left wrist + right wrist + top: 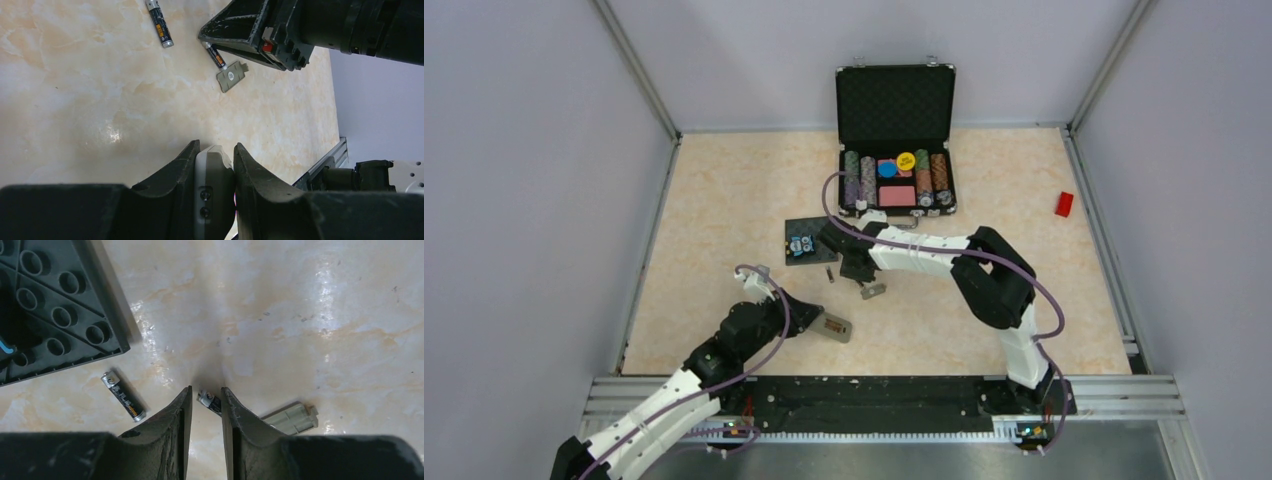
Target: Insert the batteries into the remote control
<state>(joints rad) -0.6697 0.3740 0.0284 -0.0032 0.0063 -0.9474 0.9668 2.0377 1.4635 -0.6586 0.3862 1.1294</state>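
Remote control: clamped between the fingers of the left gripper, at the near left of the tabletop. Both cells lying flat on the tabletop further out: one battery loose, just beside the black studded plate; the other battery between the fingertips of the right gripper. Right gripper: lowered to the surface, gap narrow (whether actually pinching that battery, cannot tell). Grey battery cover: flat, just beside that same battery.
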